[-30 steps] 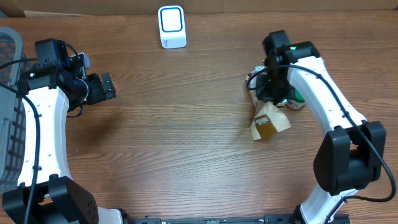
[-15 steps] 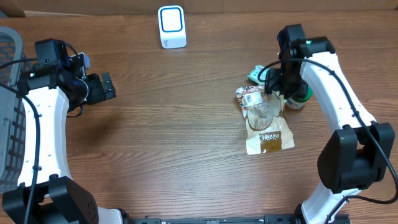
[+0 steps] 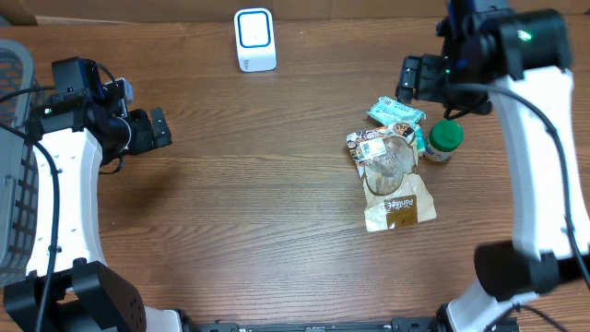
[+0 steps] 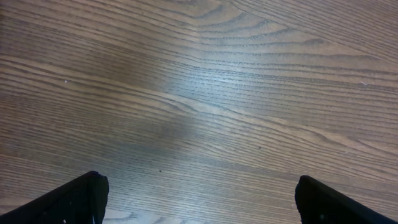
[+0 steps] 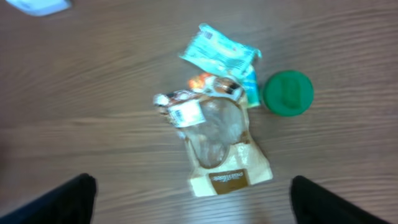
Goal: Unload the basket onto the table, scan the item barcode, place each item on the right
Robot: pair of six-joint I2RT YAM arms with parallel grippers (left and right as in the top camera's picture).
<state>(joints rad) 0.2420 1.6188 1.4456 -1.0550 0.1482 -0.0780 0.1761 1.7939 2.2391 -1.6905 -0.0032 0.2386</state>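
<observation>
Wooden table (image 3: 258,203); dark mesh basket (image 3: 13,74) at its left edge

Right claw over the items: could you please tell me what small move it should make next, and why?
Probably keep lifting the open, empty right claw away from the brown snack bag. It lies flat on the table, white label up, well away from the white scanner, and has just been let go, so it needs no gripping now.

The left claw (image 4: 199,200) is hanging spread wide over the wood-grain counter (image 4: 199,93), its dark fingertips (image 4: 74,200) showing at both lower corners.
</observation>
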